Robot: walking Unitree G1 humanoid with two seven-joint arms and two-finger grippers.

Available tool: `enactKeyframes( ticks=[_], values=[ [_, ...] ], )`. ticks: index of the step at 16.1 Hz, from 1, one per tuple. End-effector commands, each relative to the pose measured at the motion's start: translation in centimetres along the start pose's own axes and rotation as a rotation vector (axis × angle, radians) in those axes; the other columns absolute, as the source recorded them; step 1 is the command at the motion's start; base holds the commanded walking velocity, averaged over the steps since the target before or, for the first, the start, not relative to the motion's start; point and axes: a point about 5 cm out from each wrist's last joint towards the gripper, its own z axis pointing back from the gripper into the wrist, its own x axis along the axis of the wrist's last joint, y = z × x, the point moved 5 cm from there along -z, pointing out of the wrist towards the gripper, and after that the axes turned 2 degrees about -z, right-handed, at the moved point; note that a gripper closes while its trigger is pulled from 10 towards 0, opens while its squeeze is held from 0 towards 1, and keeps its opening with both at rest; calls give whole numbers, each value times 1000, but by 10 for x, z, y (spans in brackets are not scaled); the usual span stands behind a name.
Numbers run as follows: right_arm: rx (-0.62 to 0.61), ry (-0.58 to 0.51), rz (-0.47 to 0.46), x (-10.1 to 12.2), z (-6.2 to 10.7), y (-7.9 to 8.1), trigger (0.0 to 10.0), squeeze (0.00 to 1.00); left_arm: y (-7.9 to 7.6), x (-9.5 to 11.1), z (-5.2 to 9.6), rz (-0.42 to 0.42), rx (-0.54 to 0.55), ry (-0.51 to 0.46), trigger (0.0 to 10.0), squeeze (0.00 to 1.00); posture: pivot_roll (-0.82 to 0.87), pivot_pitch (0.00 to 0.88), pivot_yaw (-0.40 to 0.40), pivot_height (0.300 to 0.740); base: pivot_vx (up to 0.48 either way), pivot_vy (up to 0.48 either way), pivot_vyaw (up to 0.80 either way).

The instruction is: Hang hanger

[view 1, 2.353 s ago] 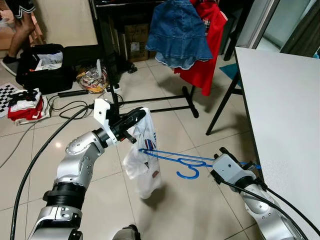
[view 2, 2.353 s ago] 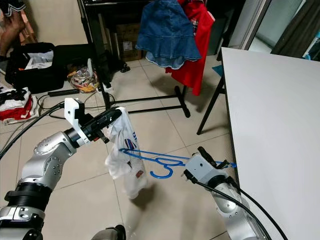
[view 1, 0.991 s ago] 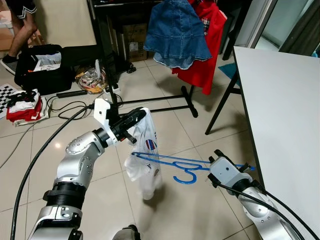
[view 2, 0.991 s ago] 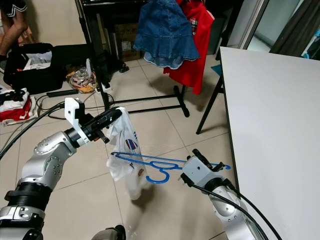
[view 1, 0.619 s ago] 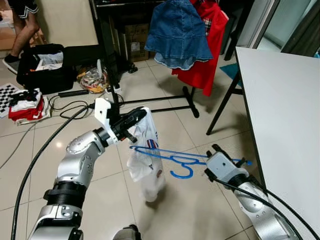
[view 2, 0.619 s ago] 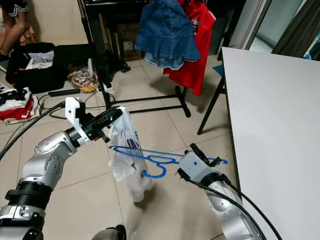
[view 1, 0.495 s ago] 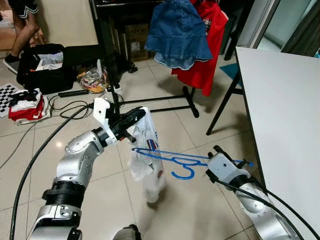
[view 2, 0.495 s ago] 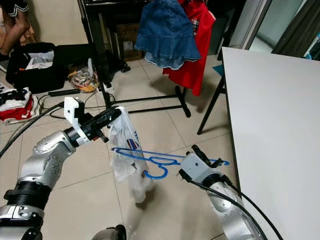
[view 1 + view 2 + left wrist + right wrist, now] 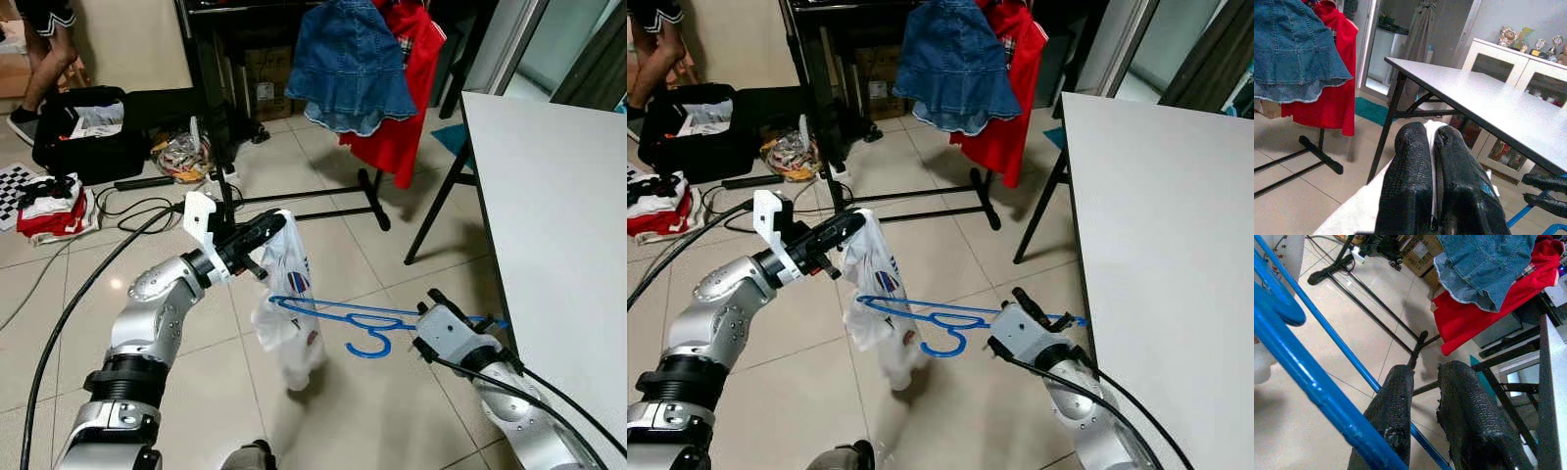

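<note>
A white garment [image 9: 291, 299] with a red and blue print hangs from my left gripper [image 9: 270, 226], which is shut on its top edge above the tiled floor. The left wrist view has both black fingers [image 9: 1408, 186] pressed together on the white fabric [image 9: 1356, 215]. A blue plastic hanger [image 9: 353, 318] lies level in the air, its far end touching the garment. At the hanger's near end, next to the table edge, my right gripper [image 9: 485, 321] is shut on it. In the right wrist view the blue hanger [image 9: 1312, 377] runs down between the fingers [image 9: 1393, 421].
A black clothes rack [image 9: 313, 196] stands ahead with a denim skirt [image 9: 348, 69] and a red garment [image 9: 407, 88] on it. A white table [image 9: 558, 196] fills the right side. Left are a black suitcase [image 9: 78, 132], cables, folded clothes [image 9: 49, 201] and a person's legs [image 9: 39, 49].
My right gripper has drawn back a little to the right with the hanger, after having pushed it left toward the garment. The left arm has kept still with the garment.
</note>
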Motion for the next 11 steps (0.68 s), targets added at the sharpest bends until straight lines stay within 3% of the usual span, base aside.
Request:
enactKeyframes(
  ticks=[1, 5, 11],
  values=[
    [-25, 11, 29, -6, 3, -8, 10000, 0, -4, 3, -4, -18, -23, -5, 10000, 0, 73, 112, 27, 740, 0, 0, 0],
    [-50, -12, 29, 3, -3, -11, 10000, 0, -3, 3, -4, -18, -22, -6, 10000, 0, 76, 112, 26, 740, 0, 0, 0],
    [-10, -63, -8, 20, -9, 8, 10000, 0, -3, 3, -2, -17, -16, -6, 10000, 0, 83, 119, 26, 740, 0, 0, 0]
  ],
)
